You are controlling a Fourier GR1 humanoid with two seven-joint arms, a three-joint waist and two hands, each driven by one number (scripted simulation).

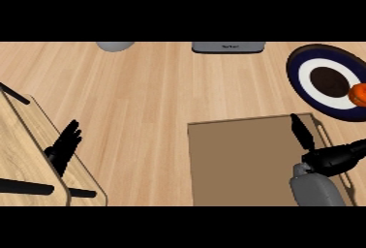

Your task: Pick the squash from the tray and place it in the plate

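The orange squash [358,94] lies on the right part of the dark blue plate [314,94], which has a white ring and a brown middle; the view's right edge cuts the squash off. The brown tray [243,164] sits at the lower middle right with nothing showing on it. My right hand [334,158] hangs over the tray's right rim, below the plate and apart from the squash. It is open, with one straight digit [301,131] pointing up the view. My left hand [64,144] rests open at the left, fingers up.
A light wooden board [28,160] with a thin rim and black bars fills the lower left, under my left hand. A grey rounded object [114,45] and a grey box [227,47] stand at the counter's far edge. Bare wooden counter [157,87] lies between them.
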